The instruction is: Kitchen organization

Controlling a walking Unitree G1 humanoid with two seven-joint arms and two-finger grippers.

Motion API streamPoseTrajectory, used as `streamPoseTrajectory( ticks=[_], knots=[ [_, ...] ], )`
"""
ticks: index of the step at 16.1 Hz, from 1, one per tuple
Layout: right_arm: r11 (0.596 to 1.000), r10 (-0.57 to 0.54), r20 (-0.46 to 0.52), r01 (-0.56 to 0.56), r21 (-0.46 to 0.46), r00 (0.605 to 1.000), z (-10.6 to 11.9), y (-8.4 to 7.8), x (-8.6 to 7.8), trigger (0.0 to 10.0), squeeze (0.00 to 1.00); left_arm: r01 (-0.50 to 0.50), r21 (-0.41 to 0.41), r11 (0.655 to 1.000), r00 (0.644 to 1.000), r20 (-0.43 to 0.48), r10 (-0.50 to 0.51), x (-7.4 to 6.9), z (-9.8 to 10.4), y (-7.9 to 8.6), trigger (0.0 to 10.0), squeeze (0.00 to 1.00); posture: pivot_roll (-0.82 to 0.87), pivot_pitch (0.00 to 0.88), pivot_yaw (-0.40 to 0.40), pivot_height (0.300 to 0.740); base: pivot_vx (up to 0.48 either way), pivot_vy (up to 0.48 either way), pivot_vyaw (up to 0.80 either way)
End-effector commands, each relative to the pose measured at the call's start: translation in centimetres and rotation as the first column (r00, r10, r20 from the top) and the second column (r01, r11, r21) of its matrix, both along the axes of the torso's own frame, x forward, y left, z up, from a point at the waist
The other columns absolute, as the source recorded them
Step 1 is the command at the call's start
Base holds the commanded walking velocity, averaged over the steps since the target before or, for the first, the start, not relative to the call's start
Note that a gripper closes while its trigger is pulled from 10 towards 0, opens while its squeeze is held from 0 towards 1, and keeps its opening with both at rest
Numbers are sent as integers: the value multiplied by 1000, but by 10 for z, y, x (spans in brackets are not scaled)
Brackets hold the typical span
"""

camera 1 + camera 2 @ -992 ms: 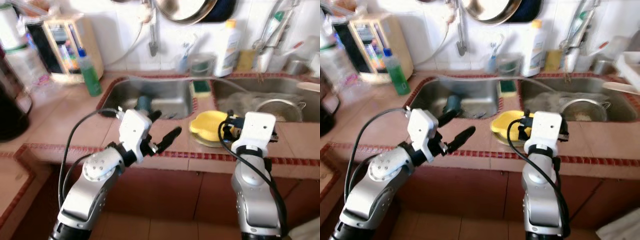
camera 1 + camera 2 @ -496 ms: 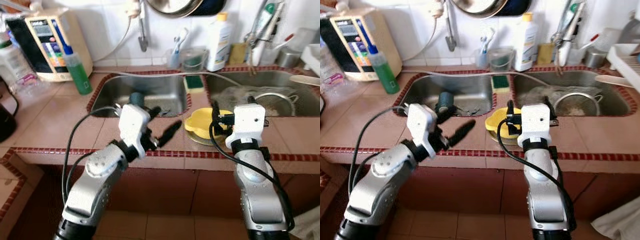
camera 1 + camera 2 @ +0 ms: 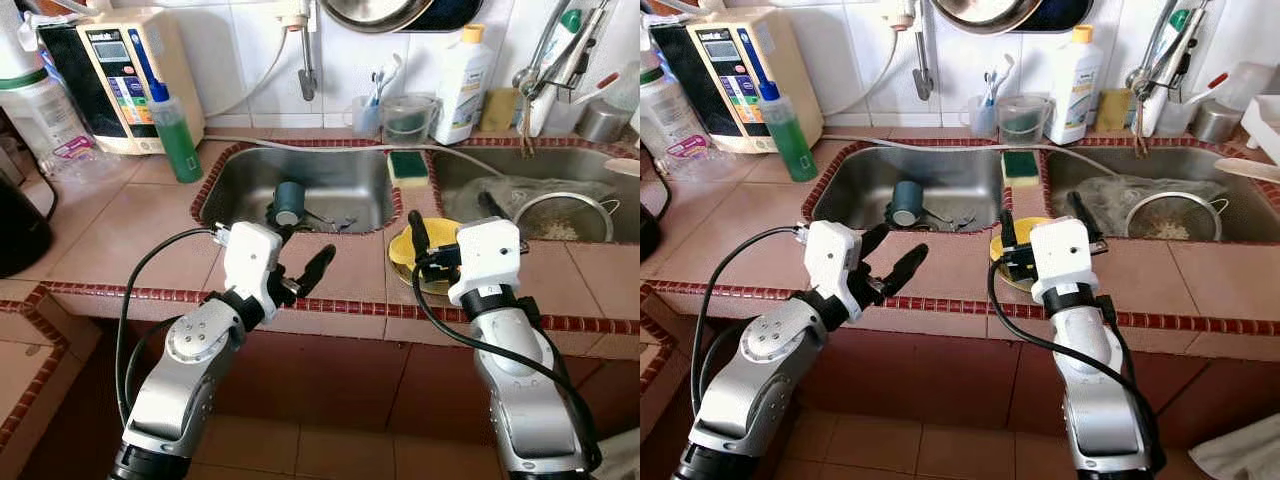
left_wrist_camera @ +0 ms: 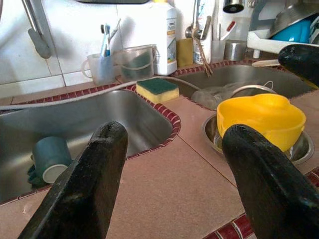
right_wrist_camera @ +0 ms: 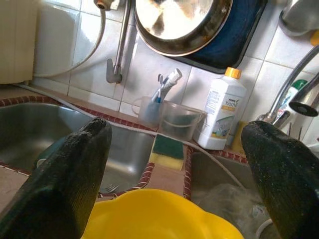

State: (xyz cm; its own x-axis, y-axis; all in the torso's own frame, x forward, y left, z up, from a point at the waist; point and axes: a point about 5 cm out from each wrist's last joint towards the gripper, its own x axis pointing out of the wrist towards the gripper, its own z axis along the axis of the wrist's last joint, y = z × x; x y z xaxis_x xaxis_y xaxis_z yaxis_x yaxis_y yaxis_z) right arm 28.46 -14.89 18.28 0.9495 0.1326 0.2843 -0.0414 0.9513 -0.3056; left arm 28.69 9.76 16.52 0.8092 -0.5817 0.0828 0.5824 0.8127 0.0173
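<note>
A yellow bowl [image 3: 415, 248] sits in a shallow metal dish on the tiled counter strip between the two sinks. My right gripper [image 3: 447, 208] hovers just above the bowl's near right side, open, with its fingers spread wide and nothing between them. In the right wrist view the bowl [image 5: 159, 219] lies below the gap between the fingers. My left gripper [image 3: 303, 254] is open above the counter's front edge, left of the bowl. It points toward the bowl [image 4: 261, 119]. A teal cup [image 3: 289, 201] lies on its side in the left sink.
A green-and-yellow sponge [image 3: 405, 167] rests on the divider between the sinks. The right sink holds a metal strainer [image 3: 560, 215]. Against the back wall stand a green soap bottle [image 3: 183, 140], a white bottle [image 3: 462, 75] and a water purifier [image 3: 115, 75]. A black kettle [image 3: 20, 225] sits far left.
The whole picture has shifted and sharpened as my head moved. My right gripper now covers more of the yellow bowl. Both grippers stay open.
</note>
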Motion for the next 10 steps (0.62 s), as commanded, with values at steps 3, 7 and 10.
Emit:
streamPoseTrajectory(
  ticks=[3,7,10],
  knots=[
    [999,38,1,-38,-1,999,-1,5,0,10000,0,-23,0,1000,1000,9,23,2,2,4,10000,0,-170,7,51,740,0,-311,0],
    [999,50,-4,-51,-8,999,-2,6,0,10000,0,-20,-6,1000,1000,9,20,2,2,3,10000,0,-169,0,46,740,0,-314,0],
    [999,54,-7,-54,-2,999,-3,7,0,10000,0,-15,-5,1000,1000,8,15,2,2,2,10000,0,-169,0,46,740,0,-314,0]
  ],
)
